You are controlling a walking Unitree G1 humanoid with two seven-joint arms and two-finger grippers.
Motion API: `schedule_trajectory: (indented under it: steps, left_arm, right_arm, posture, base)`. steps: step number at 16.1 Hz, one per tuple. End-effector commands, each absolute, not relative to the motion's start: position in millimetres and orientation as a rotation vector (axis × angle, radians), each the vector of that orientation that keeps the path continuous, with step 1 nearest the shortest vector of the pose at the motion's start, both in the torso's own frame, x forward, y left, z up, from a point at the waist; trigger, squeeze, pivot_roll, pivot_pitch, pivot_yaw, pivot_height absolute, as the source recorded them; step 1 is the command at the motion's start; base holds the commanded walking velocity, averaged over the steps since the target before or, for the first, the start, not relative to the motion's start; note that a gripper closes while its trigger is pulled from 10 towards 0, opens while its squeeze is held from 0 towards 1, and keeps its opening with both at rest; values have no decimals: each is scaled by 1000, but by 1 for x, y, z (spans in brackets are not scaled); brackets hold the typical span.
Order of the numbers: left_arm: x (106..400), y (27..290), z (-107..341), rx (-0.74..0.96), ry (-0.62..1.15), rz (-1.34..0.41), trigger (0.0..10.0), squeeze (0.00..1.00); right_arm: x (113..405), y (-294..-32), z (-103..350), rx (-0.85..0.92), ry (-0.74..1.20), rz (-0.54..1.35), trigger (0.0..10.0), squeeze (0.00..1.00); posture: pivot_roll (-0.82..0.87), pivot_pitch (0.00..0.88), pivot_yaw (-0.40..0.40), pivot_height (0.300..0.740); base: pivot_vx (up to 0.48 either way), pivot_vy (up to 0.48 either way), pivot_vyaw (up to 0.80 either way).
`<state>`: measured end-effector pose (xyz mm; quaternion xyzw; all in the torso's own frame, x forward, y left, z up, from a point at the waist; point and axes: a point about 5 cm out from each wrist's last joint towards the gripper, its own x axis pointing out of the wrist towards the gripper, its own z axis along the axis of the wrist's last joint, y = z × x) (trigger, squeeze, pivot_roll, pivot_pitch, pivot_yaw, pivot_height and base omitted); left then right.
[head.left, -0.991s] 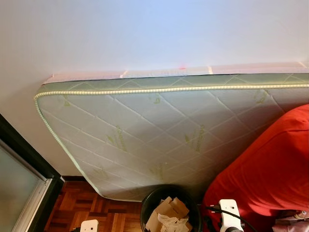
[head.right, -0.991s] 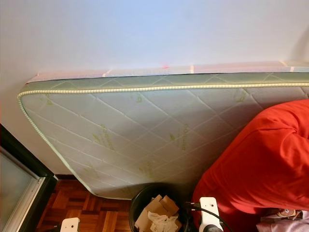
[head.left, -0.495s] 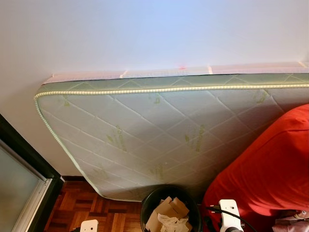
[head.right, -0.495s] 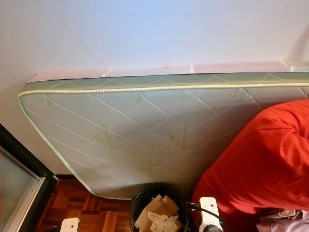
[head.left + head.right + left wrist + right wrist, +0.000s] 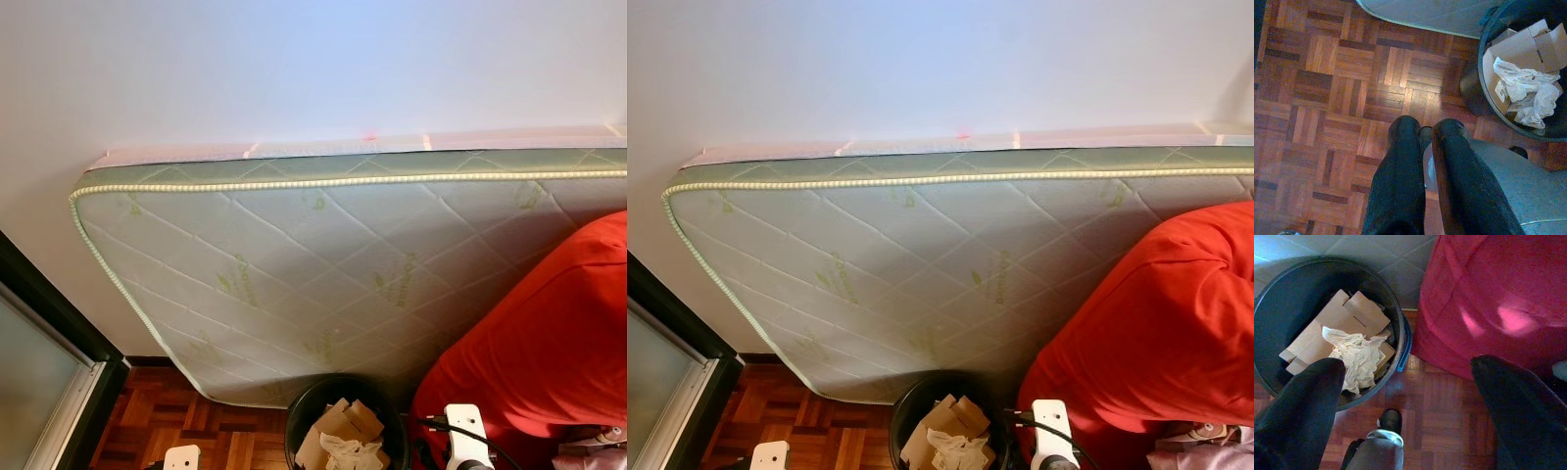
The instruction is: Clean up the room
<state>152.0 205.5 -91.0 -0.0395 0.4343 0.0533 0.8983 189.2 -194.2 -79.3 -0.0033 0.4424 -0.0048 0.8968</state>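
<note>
Head views look forward and down at a pale green quilted mattress (image 5: 323, 274) leaning on its long edge against a white wall (image 5: 294, 69). A big red cushion, possibly a beanbag (image 5: 539, 343), sits at the right, touching the mattress face. A black bin (image 5: 343, 421) stands on the parquet floor (image 5: 167, 416) just in front of the mattress, between the floor strip at left and the red cushion at right. A dark door frame (image 5: 49, 313) runs down the far left. Bin contents: flattened cardboard (image 5: 1332, 330) with crumpled white paper (image 5: 1356, 357) on top; the bin looks roughly half full, judging from the right wrist view. Right gripper (image 5: 1405, 406) hangs above the floor, over the near right edge of the bin and beside the red cushion; its fingers (image 5: 1303, 406) are spread wide with nothing between them. Left gripper (image 5: 1422, 166) hangs over bare parquet to the left of the bin; its fingers (image 5: 1398, 181) are drawn close together, a thin gap between them, and nothing is visibly gripped. Progress, as a judgement: some rubbish is already in the bin and both grippers are empty, so a drop-off seems complete. No loose litter is visible on the floor patches in view. What remains elsewhere in the room cannot be told from here; the likely next step is to turn away and look for more.
</note>
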Motion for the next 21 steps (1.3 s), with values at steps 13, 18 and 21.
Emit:
schedule_trajectory:
  steps: [13,18,21]
  left_arm:
    - [146,207,-93,-81,920,110,10000,0]
    - [146,207,-93,-80,920,111,10000,0]
    - [146,207,-93,-80,920,112,10000,0]
  right_arm:
    - [188,-191,-81,-2,925,-3,10000,0]
    - [188,-190,-81,-1,926,-1,10000,0]
    - [187,-189,-81,3,929,-1,10000,0]
  posture:
    - [45,0,54,713]
    - [46,0,54,713]
    - [45,0,55,713]
  base:
    - [0,0,0]
    - [0,0,0]
    - [-81,0,0]
